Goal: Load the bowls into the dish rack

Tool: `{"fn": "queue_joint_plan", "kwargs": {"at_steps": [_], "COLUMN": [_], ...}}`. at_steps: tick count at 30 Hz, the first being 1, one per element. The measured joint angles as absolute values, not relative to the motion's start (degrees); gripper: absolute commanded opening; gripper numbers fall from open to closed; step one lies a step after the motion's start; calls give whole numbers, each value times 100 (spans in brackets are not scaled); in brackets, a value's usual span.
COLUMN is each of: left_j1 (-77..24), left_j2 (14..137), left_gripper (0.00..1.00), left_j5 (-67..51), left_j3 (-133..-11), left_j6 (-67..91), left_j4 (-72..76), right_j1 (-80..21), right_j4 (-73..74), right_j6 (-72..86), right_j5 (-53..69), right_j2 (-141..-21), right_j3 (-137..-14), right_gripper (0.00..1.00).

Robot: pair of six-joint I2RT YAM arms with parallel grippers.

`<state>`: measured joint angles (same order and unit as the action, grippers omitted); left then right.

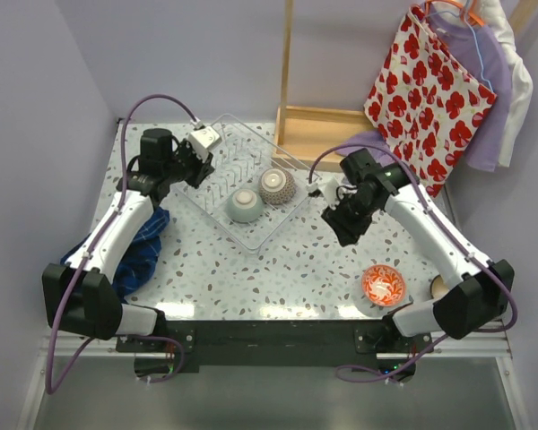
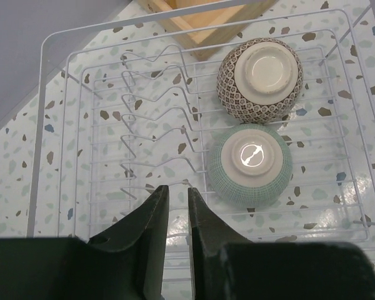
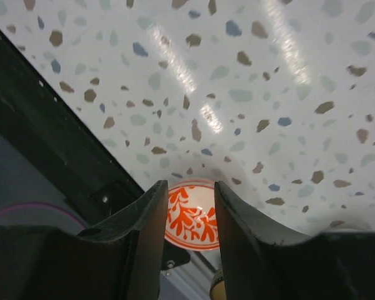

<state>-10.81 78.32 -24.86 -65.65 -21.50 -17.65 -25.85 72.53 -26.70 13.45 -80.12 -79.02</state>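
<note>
Two bowls racked; orange-patterned bowl (image 1: pixel 383 285) waits at 5 o'clock

The pale green bowl (image 1: pixel 245 205) and net-patterned bowl (image 1: pixel 277 186) sit upturned in the dish rack (image 1: pixel 242 148) at 11 o'clock, under the empty, narrowly parted left gripper (image 2: pixel 178 190). The right gripper (image 3: pixel 190 185), half-open and empty, should straddle the orange-patterned bowl's rim squarely on the bench (image 1: pixel 278 269).

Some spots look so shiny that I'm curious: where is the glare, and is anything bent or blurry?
Right wrist view: bright glare streaks cross the table. Left wrist view: a white glint sits on the pale green bowl, on its upturned base; the dish rack wires look slightly bowed, likely the lens. Top view: even light, soft shadows, fairly sharp.
</note>
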Motion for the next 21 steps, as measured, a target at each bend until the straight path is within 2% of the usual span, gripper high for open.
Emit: {"fn": "queue_joint_plan", "kwargs": {"at_steps": [12,21], "left_j1": [-1107,-1107], "left_j2": [7865,7863], "left_gripper": [28,29], "left_j5": [-2401,-2261], "left_j3": [-6165,-5830], "left_j6": [-2263,-2423], "left_j4": [-1457,-1369], "right_j1": [-2598,-2598], "right_j4": [7651,7651], "right_j6": [-2611,-2598], "right_j5": [760,548], "right_j2": [-8256,-9004], "right_j3": [-6466,-6329], "right_gripper": [64,67]}}
